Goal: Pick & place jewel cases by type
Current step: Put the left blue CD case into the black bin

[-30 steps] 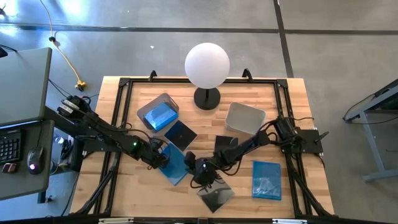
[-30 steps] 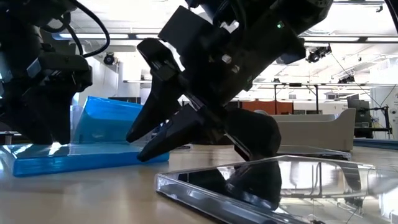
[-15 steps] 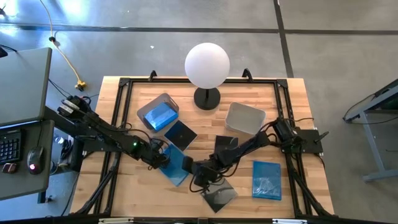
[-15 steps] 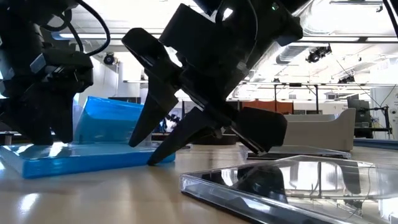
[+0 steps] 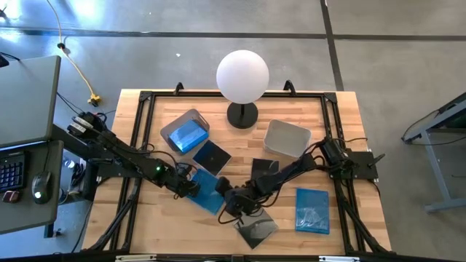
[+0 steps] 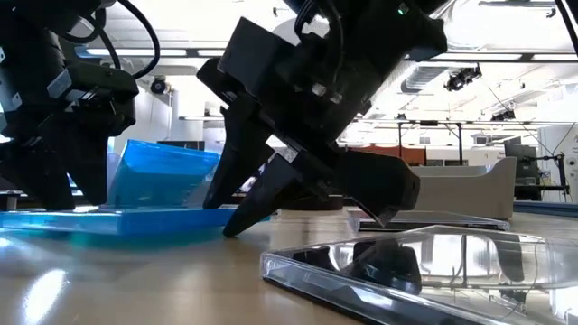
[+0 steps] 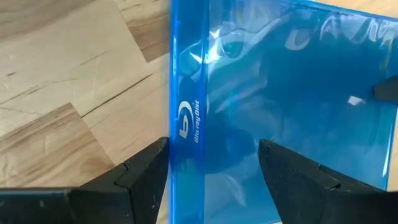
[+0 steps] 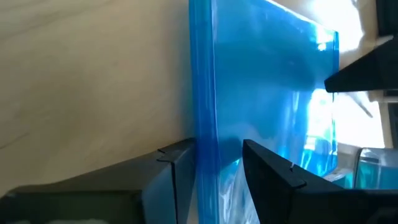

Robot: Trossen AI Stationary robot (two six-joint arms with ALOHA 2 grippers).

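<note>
A translucent blue jewel case (image 5: 207, 191) (image 6: 126, 221) lies between my two grippers near the middle of the table. My left gripper (image 5: 191, 185) (image 7: 214, 168) is open above the case's left end. One finger stands beside the spine (image 7: 186, 124) and the other over the cover. My right gripper (image 5: 224, 198) (image 8: 217, 165) is part open at the case's opposite edge. Another blue case (image 5: 188, 135) lies in the left grey bin (image 5: 175, 125), and a third (image 5: 313, 209) lies flat at the right. Two black cases (image 5: 211, 156) (image 5: 263, 169) and a glossy dark case (image 5: 255, 227) (image 6: 406, 266) lie flat on the table. My left gripper points down at the blue case's spine end; I cannot tell whether its fingertips (image 6: 54, 200) touch the case. My right gripper has the blue case's edge (image 8: 202, 140) between its two fingers, one beside the spine and one over the cover. It comes slanting down from the table's right. The case stays nearly flat.
A lamp with a white ball shade (image 5: 242, 76) stands at the far edge. A second grey bin (image 5: 286, 138) sits right of the lamp. The glossy dark case lies just on the near side of my right gripper. Bare wood shows at the near left.
My right gripper moved only a little. It stayed part open at the blue case's edge. The blue case shifted a little. The glossy dark case slid slightly toward the right.
</note>
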